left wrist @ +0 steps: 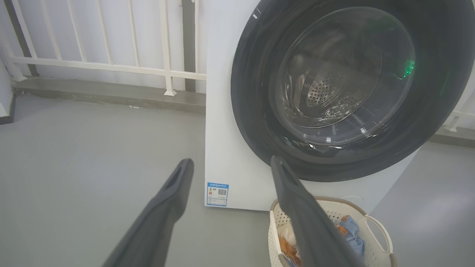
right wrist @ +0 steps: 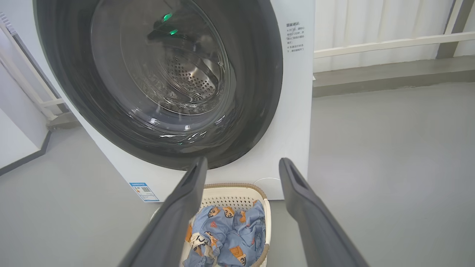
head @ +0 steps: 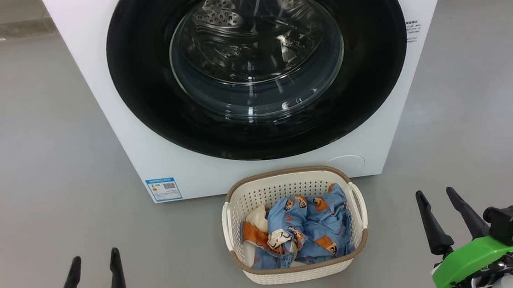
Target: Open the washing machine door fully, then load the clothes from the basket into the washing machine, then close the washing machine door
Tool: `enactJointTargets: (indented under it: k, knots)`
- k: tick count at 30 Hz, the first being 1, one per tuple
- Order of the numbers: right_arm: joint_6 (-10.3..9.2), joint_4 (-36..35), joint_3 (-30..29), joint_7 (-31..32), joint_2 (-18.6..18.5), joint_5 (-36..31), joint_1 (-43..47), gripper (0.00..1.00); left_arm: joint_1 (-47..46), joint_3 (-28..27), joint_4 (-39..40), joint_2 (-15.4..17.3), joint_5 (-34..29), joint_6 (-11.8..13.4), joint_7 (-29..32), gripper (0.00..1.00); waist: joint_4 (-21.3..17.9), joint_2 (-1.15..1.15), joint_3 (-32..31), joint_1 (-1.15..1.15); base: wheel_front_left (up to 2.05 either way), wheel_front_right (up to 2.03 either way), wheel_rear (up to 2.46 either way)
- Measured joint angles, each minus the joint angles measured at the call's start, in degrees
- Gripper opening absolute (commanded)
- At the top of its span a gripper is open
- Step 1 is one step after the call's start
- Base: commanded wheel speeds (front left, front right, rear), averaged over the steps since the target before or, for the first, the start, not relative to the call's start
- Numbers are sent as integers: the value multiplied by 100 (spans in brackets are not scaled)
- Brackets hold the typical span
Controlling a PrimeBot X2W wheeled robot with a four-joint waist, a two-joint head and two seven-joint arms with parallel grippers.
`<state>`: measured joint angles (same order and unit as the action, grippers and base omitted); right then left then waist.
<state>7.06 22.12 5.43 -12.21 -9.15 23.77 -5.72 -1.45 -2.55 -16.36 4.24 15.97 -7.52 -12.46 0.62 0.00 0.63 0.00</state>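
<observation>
Step 1 judged pending: glossy black-rimmed round door (head: 141,80) of white boxy washer (head: 185,172) shut; rim to be hooked by spread, empty jaws.

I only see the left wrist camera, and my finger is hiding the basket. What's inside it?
Observer: In the head view the basket holds crumpled blue clothes printed with little bears, plus some cream and orange cloth on its left.
Operator: Where's my other hand?
Observer: The right gripper sits to the right of the basket, fingers apart, holding nothing.
Operator: Anything on the washer's far side?
Observer: The right wrist view shows small printed text on the washing machine, right of the washing machine door.
</observation>
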Motion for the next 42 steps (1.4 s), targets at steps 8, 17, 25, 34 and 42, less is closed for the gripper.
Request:
enactJointTargets:
  k: [8, 17, 25, 34, 42]
  knots:
    - [1, 10, 10, -129, -14, -489, 0, 100, -71, -40, -14, 3, -480, 0, -124, 100, -15, 0, 8, 0, 0, 0, 0]
    - [1, 10, -27, -202, -15, -779, 0, 100, -75, -77, -92, 4, -623, 0, -176, 100, -33, 0, 4, 0, 0, 0, 0]
    - [1, 3, -73, -202, 4, -779, 2, 100, -93, -79, -151, 13, -497, 0, -176, 100, -52, 0, -16, 0, 0, 0, 0]
    - [1, -21, -152, -202, 9, -779, 2, 100, -94, -119, -200, 18, -503, 0, -176, 100, -52, 0, -18, 0, 17, 16, -33]
    - [1, -24, -155, -202, 30, -779, 2, 100, -94, -146, -203, 21, -563, 0, -176, 100, -65, 0, 7, 0, 83, 83, -167]
